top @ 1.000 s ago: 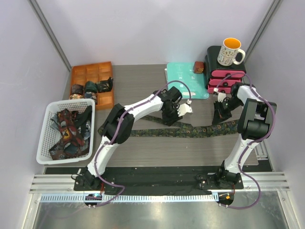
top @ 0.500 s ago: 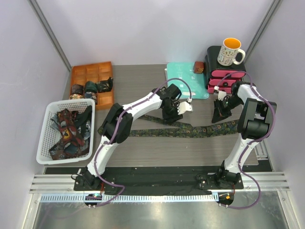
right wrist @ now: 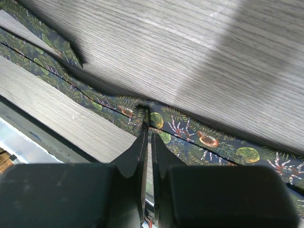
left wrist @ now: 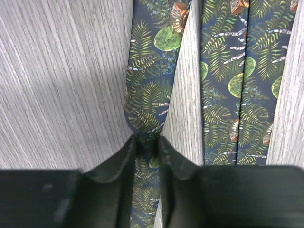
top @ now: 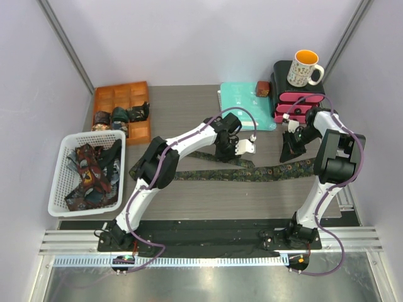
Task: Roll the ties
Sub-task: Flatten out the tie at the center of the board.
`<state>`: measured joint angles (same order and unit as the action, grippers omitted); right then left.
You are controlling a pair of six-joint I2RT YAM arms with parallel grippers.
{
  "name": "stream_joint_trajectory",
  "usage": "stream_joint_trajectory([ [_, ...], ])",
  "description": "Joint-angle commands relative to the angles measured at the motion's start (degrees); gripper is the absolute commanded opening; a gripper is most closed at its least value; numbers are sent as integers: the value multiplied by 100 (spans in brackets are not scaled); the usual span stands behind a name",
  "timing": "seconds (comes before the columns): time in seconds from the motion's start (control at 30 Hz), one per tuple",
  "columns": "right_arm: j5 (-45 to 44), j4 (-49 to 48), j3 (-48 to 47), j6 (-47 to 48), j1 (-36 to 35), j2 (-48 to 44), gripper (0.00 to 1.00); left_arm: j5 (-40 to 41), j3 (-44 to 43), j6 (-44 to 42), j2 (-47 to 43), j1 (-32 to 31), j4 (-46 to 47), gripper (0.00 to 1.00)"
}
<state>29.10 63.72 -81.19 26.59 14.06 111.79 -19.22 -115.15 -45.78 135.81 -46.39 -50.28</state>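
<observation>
One tie (top: 264, 171), dark with green fern and lily-pad print, lies flat across the middle of the table, doubled so a narrow strip runs beside a wider one. My left gripper (top: 221, 153) is down on the narrow strip. In the left wrist view that gripper (left wrist: 147, 142) is shut on the narrow strip (left wrist: 148, 95), with the wide strip (left wrist: 242, 71) flat to its right. My right gripper (top: 291, 154) is at the tie's right end. In the right wrist view it (right wrist: 147, 124) pinches a raised fold of the tie (right wrist: 209, 137).
A white basket (top: 63, 182) at the left holds several loose ties (top: 94, 176). An orange compartment tray (top: 119, 94) behind it holds rolled ties (top: 119, 115). A teal folder (top: 242, 104), pink drawers (top: 296, 104) and a mug (top: 304, 68) stand at the back right.
My left wrist has turned a little and shifted slightly toward the front over the narrow strip. The right arm and the tie's right end have stayed put.
</observation>
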Motion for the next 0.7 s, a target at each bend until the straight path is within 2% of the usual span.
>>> stream_joint_trajectory([
  [0.0, 87, 123, -73, 4, 26, -140, 13, 95, 46, -54, 192, 7, -324, 17],
  [0.17, 87, 114, -3, 22, 26, -175, 13, 24, -427, 499, -168, 16, -438, 6],
  [0.2, 78, 97, 15, 30, 26, -184, 13, -20, -533, 578, -256, -10, -552, 1],
  [0.37, 78, 70, 15, -40, 44, -219, 13, -12, -666, 1183, -476, -124, -887, 0],
  [0.67, 52, 8, 33, -136, 105, -298, 13, 384, -992, 2546, -607, -204, -791, 0],
])
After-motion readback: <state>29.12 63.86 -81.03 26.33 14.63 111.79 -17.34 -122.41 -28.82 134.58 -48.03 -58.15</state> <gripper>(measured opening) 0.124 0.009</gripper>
